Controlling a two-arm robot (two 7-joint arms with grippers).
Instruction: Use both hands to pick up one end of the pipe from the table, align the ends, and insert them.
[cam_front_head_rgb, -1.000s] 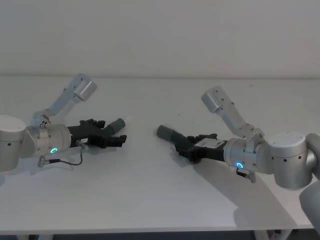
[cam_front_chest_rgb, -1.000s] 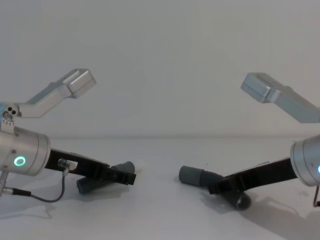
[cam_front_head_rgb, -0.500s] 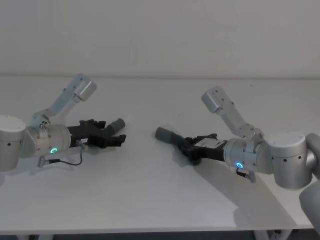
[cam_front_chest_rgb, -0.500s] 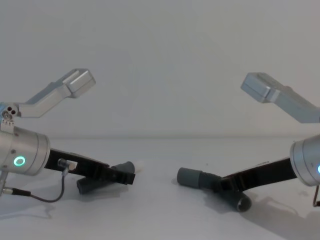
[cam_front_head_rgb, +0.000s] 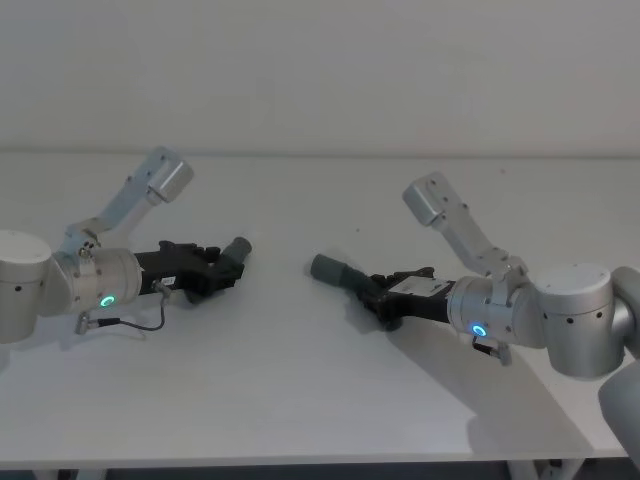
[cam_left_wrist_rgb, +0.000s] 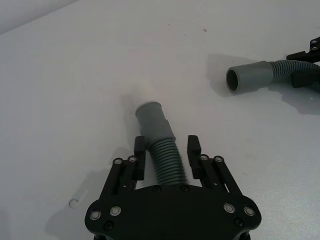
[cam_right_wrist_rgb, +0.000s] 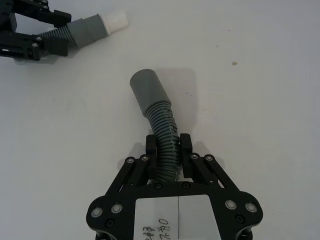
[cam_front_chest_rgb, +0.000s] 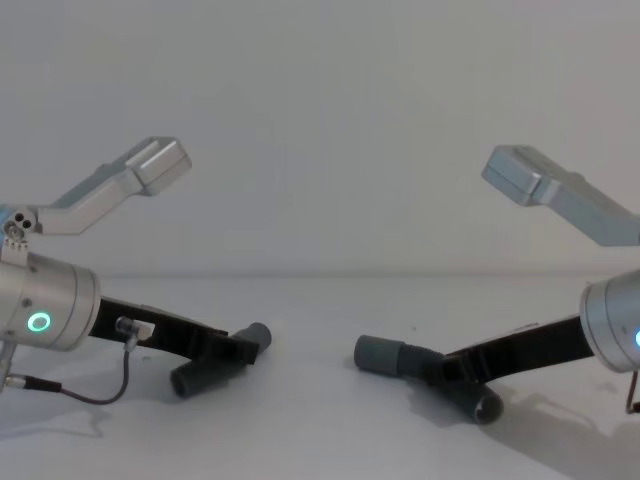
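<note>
The short pipe piece (cam_left_wrist_rgb: 167, 162) runs between the fingers of my left gripper (cam_left_wrist_rgb: 166, 145), which is not yet shut on its ribbed part. Its cuff (cam_front_head_rgb: 238, 248) points to the right, and its white tip (cam_right_wrist_rgb: 114, 21) appears in the right wrist view. My right gripper (cam_right_wrist_rgb: 169, 142) is shut on the ribbed part of the longer pipe piece (cam_right_wrist_rgb: 166, 132). That piece's cuff (cam_front_head_rgb: 328, 268) points left toward the other end, with a gap of bare table (cam_front_head_rgb: 280, 330) between them. In the chest view both cuffs (cam_front_chest_rgb: 256, 335) (cam_front_chest_rgb: 380, 355) sit low over the table, and the left gripper (cam_front_chest_rgb: 225, 350) and right gripper (cam_front_chest_rgb: 440, 370) reach in from the sides.
A thin black cable (cam_front_head_rgb: 140, 325) loops under my left wrist. The longer piece's free end (cam_front_chest_rgb: 485, 405) rests on the table below my right gripper. A plain wall stands behind the table's far edge.
My left gripper's fingers have narrowed from a wide spread onto the short piece, which shifted slightly. My right gripper tightened on the longer piece, and its cuff moved a little left.
</note>
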